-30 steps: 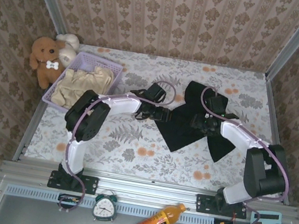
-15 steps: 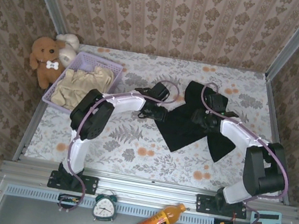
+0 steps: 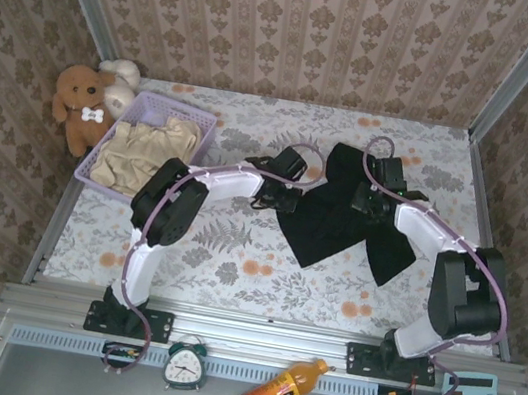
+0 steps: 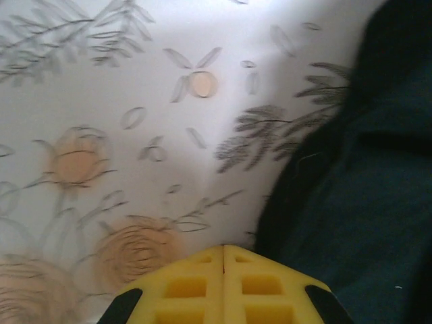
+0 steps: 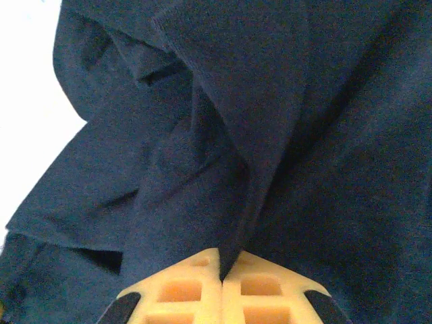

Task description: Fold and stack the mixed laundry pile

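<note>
Pinching a fold of the large black cloth garment (image 5: 324,135) in right pincer (image 5: 222,266); clenched empty (pads meeting) at left pincer (image 4: 223,253), beside garment's left edge.

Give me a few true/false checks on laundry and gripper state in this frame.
1. The cream garment lies in the basket. True.
2. The right gripper is shut on a fold of the black garment. True.
3. The left gripper is wide open. False: it is shut, next to the black garment's edge, with nothing visible between its fingers.
4. The black garment is stacked on the cream garment. False: it lies spread on the table, apart from the basket.
5. The bears sit inside the basket. False: they sit outside it, at its far left side.
</note>
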